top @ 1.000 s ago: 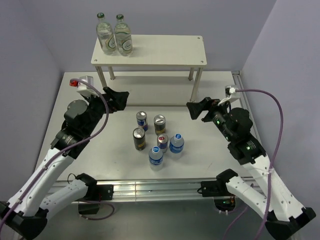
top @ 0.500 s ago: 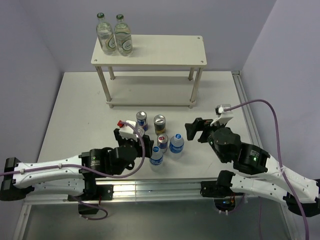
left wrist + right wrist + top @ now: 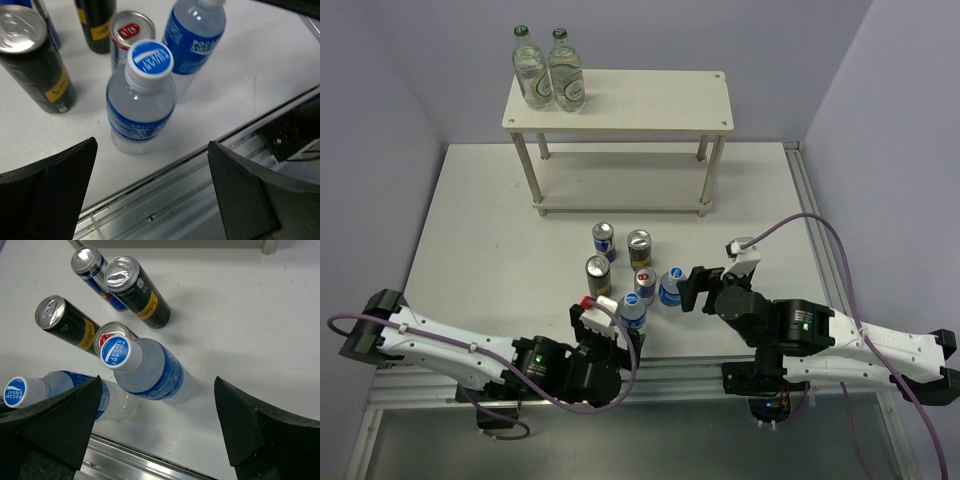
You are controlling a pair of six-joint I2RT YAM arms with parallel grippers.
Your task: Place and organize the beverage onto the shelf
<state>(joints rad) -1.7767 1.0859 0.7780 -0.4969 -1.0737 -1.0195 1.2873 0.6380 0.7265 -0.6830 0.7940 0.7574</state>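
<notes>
– Beverages (image 3: 644,284): where are they?
– All 6 stand clustered mid-frame on the tabletop (image 3: 480,220). The shelf (image 3: 620,100), at the top of the frame, holds only 2 glass bottles (image 3: 548,68).
– Which step?
– Approach, I judge. The left hand (image 3: 151,145) faces the lower water bottle (image 3: 142,100) and the right hand (image 3: 157,382) faces the upper water bottle (image 3: 150,372). Both gape wide and hold nothing. Next, close in and grip the body.
– Any writing?
– Caps read "POCARI SWEAT"; the dark cans (image 3: 142,297) seem to be Schweppes.

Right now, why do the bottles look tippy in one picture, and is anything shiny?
Right wrist view: the close, wide lens makes the water bottle and dark can lean outward; the top view shows them upright. Left wrist view: sharp, a bright gleam on the silver can top. Top view: soft even light, faint shadows on the table.
</notes>
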